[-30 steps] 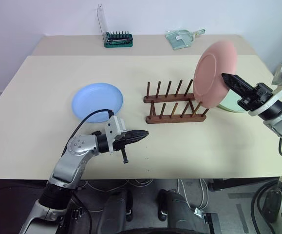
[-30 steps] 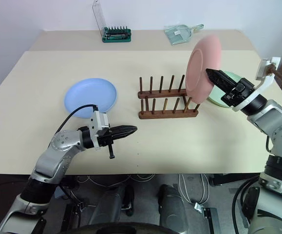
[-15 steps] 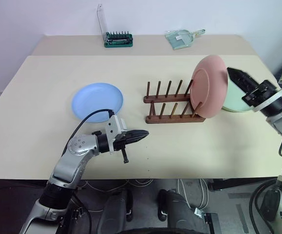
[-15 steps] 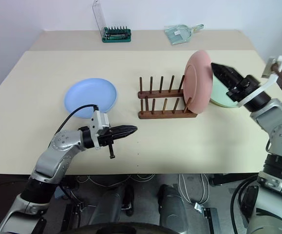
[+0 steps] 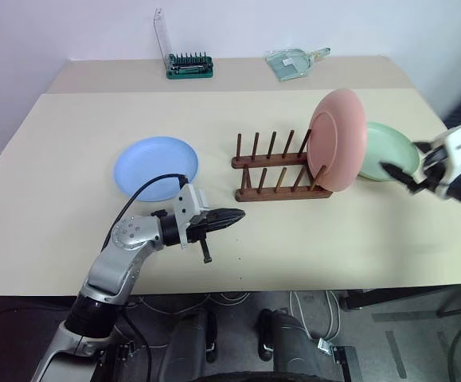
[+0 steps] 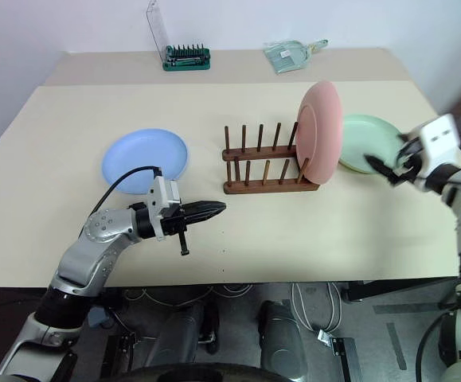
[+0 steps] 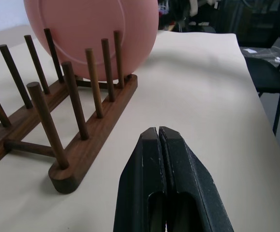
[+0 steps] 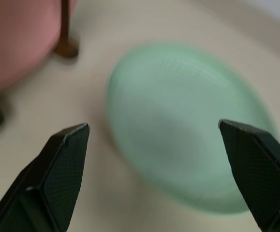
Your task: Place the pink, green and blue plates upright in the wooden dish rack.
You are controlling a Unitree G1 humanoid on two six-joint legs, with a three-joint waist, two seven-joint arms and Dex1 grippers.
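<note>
Pink is done, by the look of it: the pink plate (image 5: pixel 338 141) stands on edge at the right-hand end of the wooden dish rack (image 5: pixel 278 168), leaning between its last pegs, and nothing of mine touches it; the other slots are bare. Two plates are not yet racked; the green plate (image 5: pixel 386 152) lies flat on the table (image 5: pixel 71 151) just beyond the rack's right end, partly hidden behind the pink one, and the blue plate (image 5: pixel 157 164) lies flat well to the left of the rack.

My right gripper (image 5: pixel 405 178) hangs just beside the green plate's near right rim with its fingers (image 8: pixel 62 164) spread wide and empty; in the right wrist view the green plate sits between them, so I judge the step in hand to be the reach for green. My left gripper (image 5: pixel 232 215) hovers over the table in front of the rack, jaws pressed together on nothing, pointing to the right.

Next, as I read it, the right fingers must straddle the green plate's rim and close on it; the plate is shallow and flat on the table, so getting a finger under the edge is the hard part; then it needs tipping upright and lowering into a free slot beside the pink plate without knocking that one over.
</note>
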